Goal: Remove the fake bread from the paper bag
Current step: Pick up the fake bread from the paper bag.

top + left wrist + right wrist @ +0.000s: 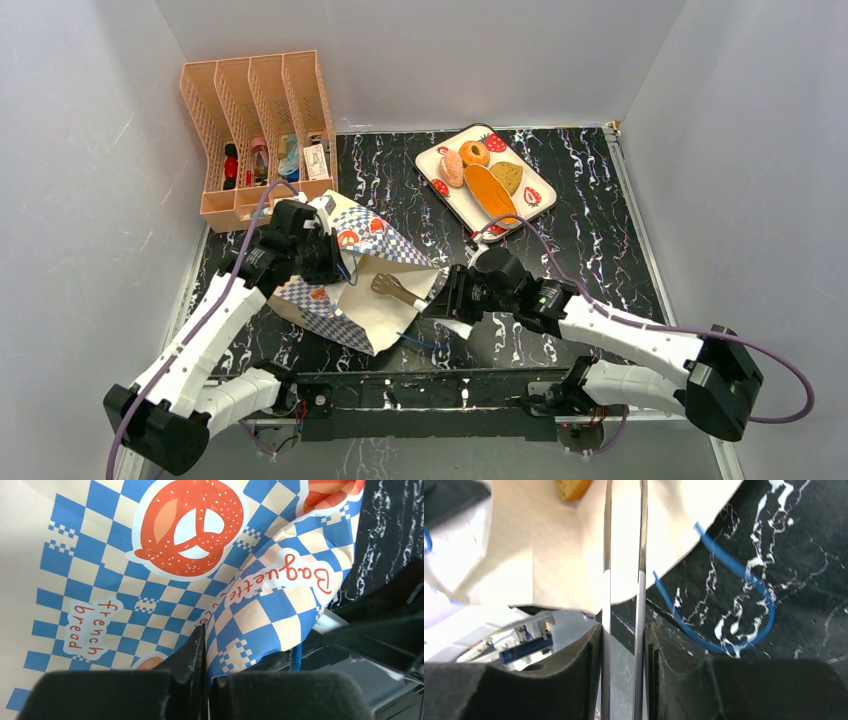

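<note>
The paper bag lies on its side on the black marbled table, mouth toward the right arm. My left gripper is shut on the bag's chequered upper edge; its jaws pinch the paper. My right gripper is shut on metal tongs that reach into the bag's mouth. A yellow-brown piece of fake bread lies inside the bag beside the tongs' far end; whether the tongs hold it is hidden. A donut, pinkish roll, orange loaf and toast slice lie on the strawberry-print tray.
A peach file rack with small items stands at the back left. The bag's blue cord handle loops on the table by my right gripper. White walls close in the table on three sides.
</note>
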